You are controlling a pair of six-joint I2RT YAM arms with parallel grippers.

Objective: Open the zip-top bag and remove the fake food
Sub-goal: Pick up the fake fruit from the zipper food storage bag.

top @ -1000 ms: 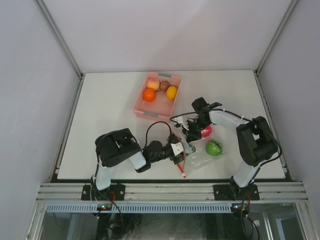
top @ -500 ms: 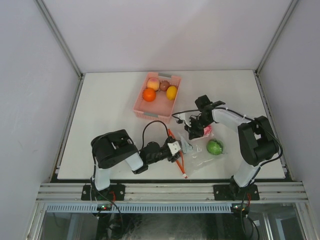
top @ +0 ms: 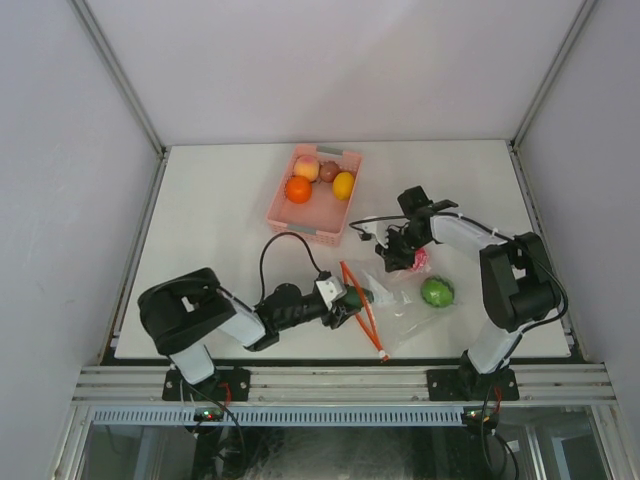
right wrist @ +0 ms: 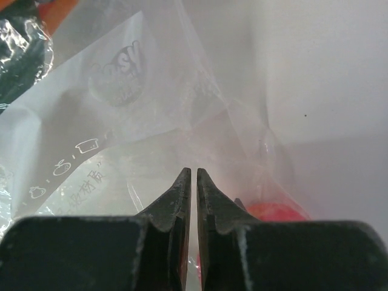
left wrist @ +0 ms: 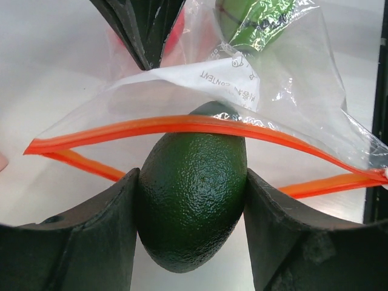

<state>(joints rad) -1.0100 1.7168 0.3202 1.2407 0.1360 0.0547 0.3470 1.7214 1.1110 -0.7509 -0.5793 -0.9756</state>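
The clear zip-top bag (top: 405, 308) lies at the front right, its red-orange zipper strip (left wrist: 194, 125) spread open. My left gripper (top: 350, 298) is shut on a dark green avocado (left wrist: 193, 182) right at the bag's mouth, half under the zipper strip. My right gripper (top: 400, 250) is shut on the bag's plastic (right wrist: 121, 121) at its far edge and holds it up. A light green fruit (top: 436, 291) sits inside the bag and also shows in the left wrist view (left wrist: 254, 21). A red-pink fruit (top: 417, 262) lies by the right gripper's fingers (right wrist: 176, 200).
A pink slotted basket (top: 290, 225) stands at the back centre and holds an orange (top: 298, 189), a peach (top: 307, 167), a brown piece (top: 328, 171) and a yellow fruit (top: 344, 185). The left arm's cable (top: 275, 250) loops over the table.
My left gripper has closed on the avocado at the bag's mouth and moved slightly left. The zipper mouth has spread wider. My right gripper shifted slightly right, still holding the bag.
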